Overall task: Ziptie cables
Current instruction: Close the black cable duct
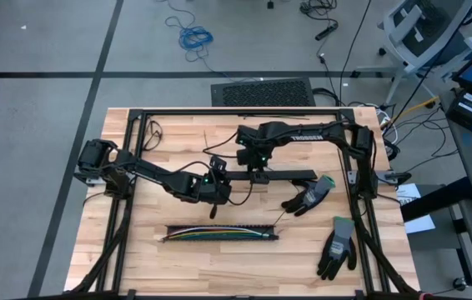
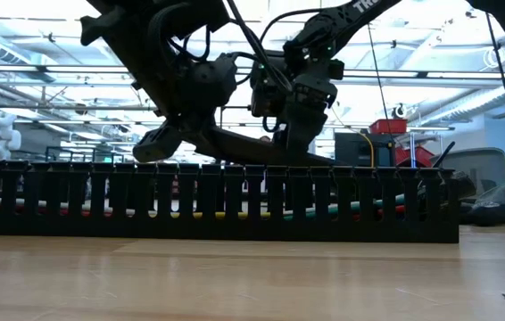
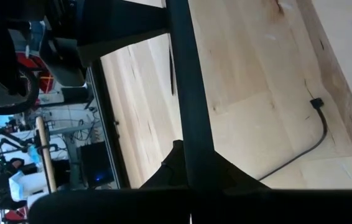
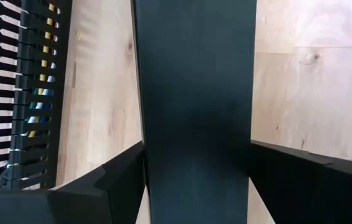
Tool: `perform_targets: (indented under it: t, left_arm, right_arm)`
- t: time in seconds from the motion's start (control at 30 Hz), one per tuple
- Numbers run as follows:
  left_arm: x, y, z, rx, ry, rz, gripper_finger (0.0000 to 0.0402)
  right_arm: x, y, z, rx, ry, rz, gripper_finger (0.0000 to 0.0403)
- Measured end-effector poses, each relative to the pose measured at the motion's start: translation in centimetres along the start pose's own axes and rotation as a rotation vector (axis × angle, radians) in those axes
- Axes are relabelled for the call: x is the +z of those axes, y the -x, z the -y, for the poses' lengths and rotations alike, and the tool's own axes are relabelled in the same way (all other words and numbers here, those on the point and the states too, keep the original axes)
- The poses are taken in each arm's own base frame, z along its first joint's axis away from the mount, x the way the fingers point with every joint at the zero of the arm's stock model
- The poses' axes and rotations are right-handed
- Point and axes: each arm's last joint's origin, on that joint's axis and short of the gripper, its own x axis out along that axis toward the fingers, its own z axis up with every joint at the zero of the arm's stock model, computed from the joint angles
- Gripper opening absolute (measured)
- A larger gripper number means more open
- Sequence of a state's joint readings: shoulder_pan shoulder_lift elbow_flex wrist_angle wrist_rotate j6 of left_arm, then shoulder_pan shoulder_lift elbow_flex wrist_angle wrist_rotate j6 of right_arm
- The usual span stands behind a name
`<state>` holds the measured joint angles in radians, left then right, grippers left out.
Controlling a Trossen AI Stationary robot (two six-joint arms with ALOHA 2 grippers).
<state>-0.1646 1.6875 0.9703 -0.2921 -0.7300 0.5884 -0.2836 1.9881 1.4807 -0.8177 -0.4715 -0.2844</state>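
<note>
While the cables (image 1: 219,234) lie inside the black slotted strip (image 1: 219,236) near the table's (image 1: 136,258) front edge, we see the left gripper (image 1: 216,195) just behind that strip, its fingers pressed together on a flat black bar (image 3: 191,93). Behind the strip's middle, the right gripper (image 1: 257,175) straddles a wide black bar (image 4: 194,106), fingers (image 4: 120,180) spread on either side. Right of the strip, we spot two gloves (image 1: 336,246) lying flat.
</note>
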Motion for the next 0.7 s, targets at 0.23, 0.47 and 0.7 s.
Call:
perform_targets:
  t: [0.23, 0.47, 0.7]
  left_arm:
    - [0.0, 0.0, 0.0, -0.02, 0.002, 0.011, 0.0004]
    - [-0.1, -0.2, -0.1, -0.018, 0.008, 0.006, 0.0004]
    - [-0.2, -0.3, -0.2, -0.016, 0.008, 0.001, 0.0004]
  right_arm:
    - [0.8, 1.1, 0.0, 0.002, 0.013, 0.026, 0.0249]
    - [1.2, 2.0, 0.1, 0.016, 0.012, 0.045, 0.0249]
    - [1.2, 1.7, 0.4, 0.014, 0.021, 0.038, 0.0249]
